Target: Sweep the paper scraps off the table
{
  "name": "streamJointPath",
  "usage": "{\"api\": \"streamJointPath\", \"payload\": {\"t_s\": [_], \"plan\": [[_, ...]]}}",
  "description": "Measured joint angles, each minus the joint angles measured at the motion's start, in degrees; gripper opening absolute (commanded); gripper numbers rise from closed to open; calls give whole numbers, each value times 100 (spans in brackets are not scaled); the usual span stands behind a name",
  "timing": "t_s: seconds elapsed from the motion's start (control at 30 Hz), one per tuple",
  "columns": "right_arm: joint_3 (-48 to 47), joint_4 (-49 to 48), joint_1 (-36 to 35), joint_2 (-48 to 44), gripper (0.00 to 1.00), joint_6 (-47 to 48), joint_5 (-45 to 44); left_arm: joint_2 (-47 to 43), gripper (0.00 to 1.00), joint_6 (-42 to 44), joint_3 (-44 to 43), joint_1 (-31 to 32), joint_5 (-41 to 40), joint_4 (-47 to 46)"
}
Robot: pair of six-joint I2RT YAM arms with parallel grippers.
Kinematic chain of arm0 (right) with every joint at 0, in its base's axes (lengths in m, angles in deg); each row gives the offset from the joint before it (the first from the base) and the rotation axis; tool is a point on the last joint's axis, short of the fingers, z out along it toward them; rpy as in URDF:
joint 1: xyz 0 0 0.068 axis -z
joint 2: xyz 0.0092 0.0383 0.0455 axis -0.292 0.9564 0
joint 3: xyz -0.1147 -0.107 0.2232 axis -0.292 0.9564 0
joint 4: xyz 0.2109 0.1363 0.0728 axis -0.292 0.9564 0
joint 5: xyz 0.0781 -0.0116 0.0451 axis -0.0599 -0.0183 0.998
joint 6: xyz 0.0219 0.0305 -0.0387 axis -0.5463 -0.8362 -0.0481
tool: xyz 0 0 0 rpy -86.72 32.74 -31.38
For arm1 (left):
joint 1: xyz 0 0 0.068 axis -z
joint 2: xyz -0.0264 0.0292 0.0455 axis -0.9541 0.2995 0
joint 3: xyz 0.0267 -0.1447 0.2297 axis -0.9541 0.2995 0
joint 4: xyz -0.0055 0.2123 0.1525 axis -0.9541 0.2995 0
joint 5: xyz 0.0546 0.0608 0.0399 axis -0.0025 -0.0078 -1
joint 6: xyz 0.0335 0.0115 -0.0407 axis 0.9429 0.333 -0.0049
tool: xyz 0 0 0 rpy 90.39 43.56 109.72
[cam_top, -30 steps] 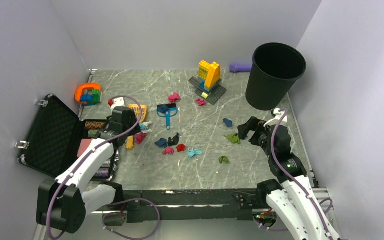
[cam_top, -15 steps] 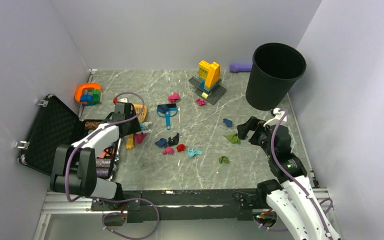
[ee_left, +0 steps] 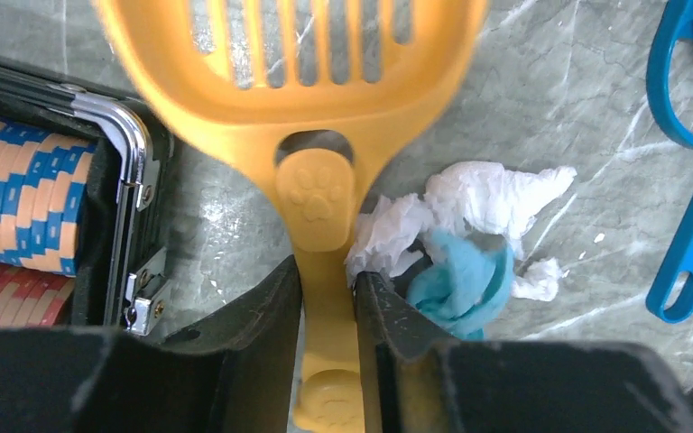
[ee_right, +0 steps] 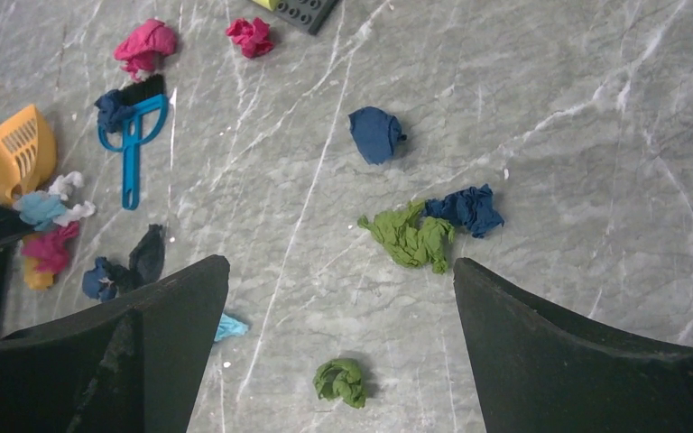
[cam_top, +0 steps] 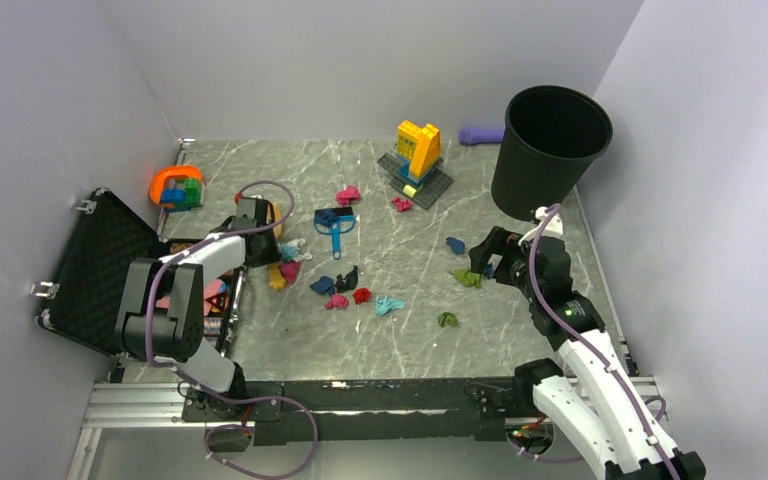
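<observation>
Marble tabletop (cam_top: 410,330) w/ paper scraps (ee_right: 411,236) mid-frame: light, soft wads, so we'd sweep, not pinch. Left pincer (ee_left: 328,289) clamps yellow scoop (ee_left: 235,108) by handle; right pincer (ee_right: 338,271) wide, empty.

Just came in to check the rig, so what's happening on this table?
The left gripper is shut on the handle of an orange slotted plastic scoop. The right gripper hovers open above green and dark blue crumpled paper scraps. Scraps lie scattered across the grey marble table.
</observation>
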Motion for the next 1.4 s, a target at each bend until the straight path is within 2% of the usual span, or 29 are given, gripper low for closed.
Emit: {"api": "streamJointPath", "payload": {"t_s": [0.17,0.47,0.63,0.77,0.87,0.97,1.13,1.23,1.33,1.4], "plan": [[-22,-15,0,133,99,-2,20,-190,29,-9,-17,48,-59,140],[-42,-166,0,203,99,-11,122,-1891,28,-42,-24,481,-597,542],[-42,-234,0,254,99,-31,164,-2118,29,-59,-122,844,-654,743],[-42,-243,0,256,99,-63,214,-2011,29,-90,-260,1115,-599,837],[-42,-260,0,256,99,-92,264,-1829,29,-229,-328,1563,-599,728],[-42,-275,0,258,99,-133,291,-1217,29,-420,-728,2385,-601,669],[-42,-251,0,264,99,-162,291,201,32,-651,-1943,3169,-647,610],[-42,-249,0,243,100,-160,293,640,41,-769,-2288,3320,-673,555],[-42,-256,0,229,100,-160,398,890,65,-861,-2441,3338,-511,466],[-42,-262,0,249,100,-168,461,1032,74,-922,-2483,3335,-297,306]]}}
